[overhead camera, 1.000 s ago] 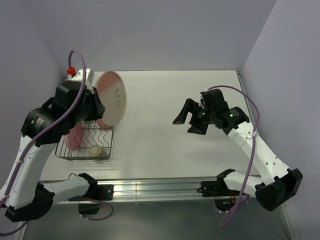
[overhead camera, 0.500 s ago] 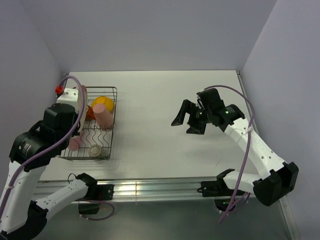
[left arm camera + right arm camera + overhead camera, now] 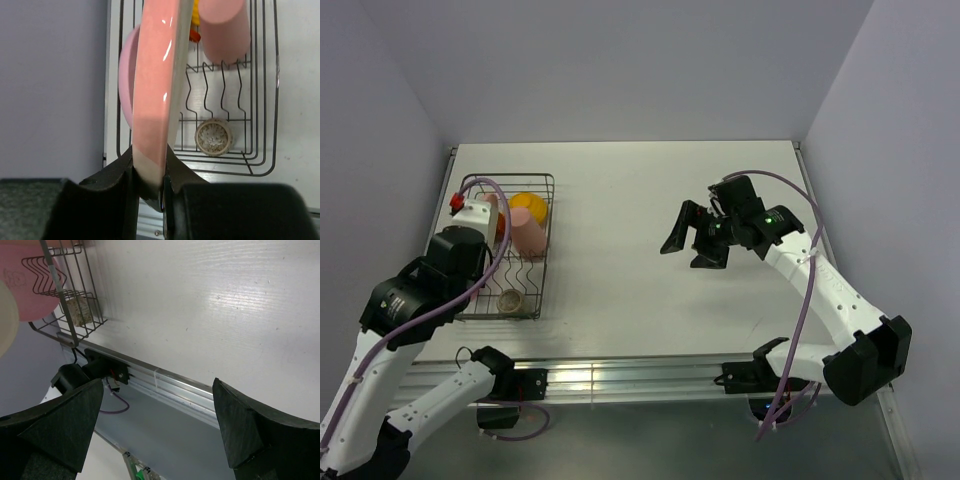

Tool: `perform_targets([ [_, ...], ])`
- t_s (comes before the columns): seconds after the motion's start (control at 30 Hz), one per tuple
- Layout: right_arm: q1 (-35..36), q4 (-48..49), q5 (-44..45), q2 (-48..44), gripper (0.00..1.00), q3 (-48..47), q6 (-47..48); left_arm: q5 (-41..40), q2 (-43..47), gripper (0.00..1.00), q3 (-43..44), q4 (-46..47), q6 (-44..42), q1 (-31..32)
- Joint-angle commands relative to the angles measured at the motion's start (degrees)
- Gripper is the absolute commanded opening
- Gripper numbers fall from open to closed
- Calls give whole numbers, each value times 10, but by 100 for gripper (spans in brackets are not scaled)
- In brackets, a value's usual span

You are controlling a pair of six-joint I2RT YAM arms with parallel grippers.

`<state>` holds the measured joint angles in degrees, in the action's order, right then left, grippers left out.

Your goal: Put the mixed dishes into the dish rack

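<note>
Pink-and-cream glazed plate stands on edge above the left side of the grey wire dish rack. The left tool pinches its lower rim, jaws nearly closed on it. The step in hand looks like slotting this plate. Next it needs lowering upright into the wavy bottom wires, then release. A plain pink plate stands just beside it, leaving a narrow gap. A pink tumbler, orange-yellow bowl and small speckled beige cup fill the rack's right side. The right tool hangs wide open and empty over the middle of the white surface.
</note>
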<state>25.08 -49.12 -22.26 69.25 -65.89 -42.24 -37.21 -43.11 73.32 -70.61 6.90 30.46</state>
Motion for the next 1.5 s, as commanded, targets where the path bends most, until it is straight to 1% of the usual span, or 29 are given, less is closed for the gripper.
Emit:
perform_targets([
  [0.0, -4, 1, -12, -2, 97, -14, 15, -22, 15, 0, -15, 64, 24, -1],
  [0.17, -4, -1, -14, -3, 97, -7, 21, -33, 28, 0, -47, 68, 31, -1],
  [0.43, -6, -1, -19, -4, 97, 1, 27, -40, 30, 0, -67, 47, 48, -1],
  [0.77, -19, -1, -28, -7, 97, 11, 33, -54, -1, 0, -78, 44, 57, -14],
  [0.9, -28, -2, -32, -7, 97, 15, 38, -51, -14, 0, -84, 60, 46, -40],
  [1.17, -51, -8, -45, 2, 97, 12, 58, 4, -18, 0, -103, 101, -3, -111],
  [1.47, -65, -6, -53, 18, 96, 9, 69, 50, -39, 0, -107, 108, -24, -140],
])
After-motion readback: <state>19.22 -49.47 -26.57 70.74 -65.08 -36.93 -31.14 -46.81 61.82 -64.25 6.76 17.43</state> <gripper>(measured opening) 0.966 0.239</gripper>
